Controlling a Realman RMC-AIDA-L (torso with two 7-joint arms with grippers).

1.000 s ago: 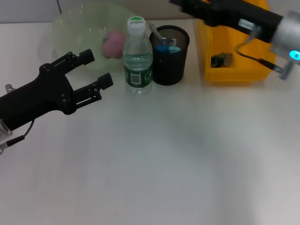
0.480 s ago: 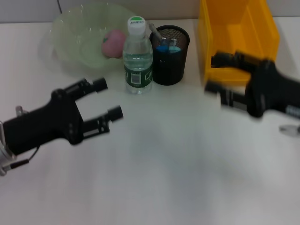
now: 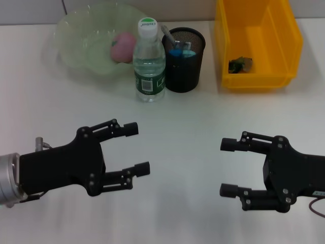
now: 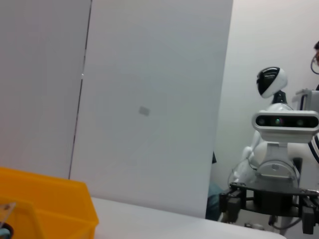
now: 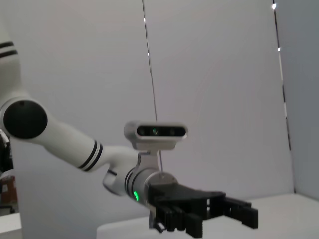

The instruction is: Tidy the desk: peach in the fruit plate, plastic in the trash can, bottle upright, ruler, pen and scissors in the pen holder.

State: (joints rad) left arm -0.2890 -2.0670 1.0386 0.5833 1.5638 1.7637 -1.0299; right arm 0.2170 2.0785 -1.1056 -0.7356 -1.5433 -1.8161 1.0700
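Both arms reach in low over the table [image 3: 183,132], their grippers facing each other across its near half. The left gripper [image 3: 138,148] lies level, fingers spread wide and pointing inward, nothing between them; a silver wrist cuff [image 3: 9,179] shows behind its black body. The right gripper [image 3: 226,168] mirrors it, its two fingers parted and empty, pointing back at the left. From the right wrist camera, the left gripper [image 5: 241,213] appears on its white arm [image 5: 65,144], a green light at the wrist.
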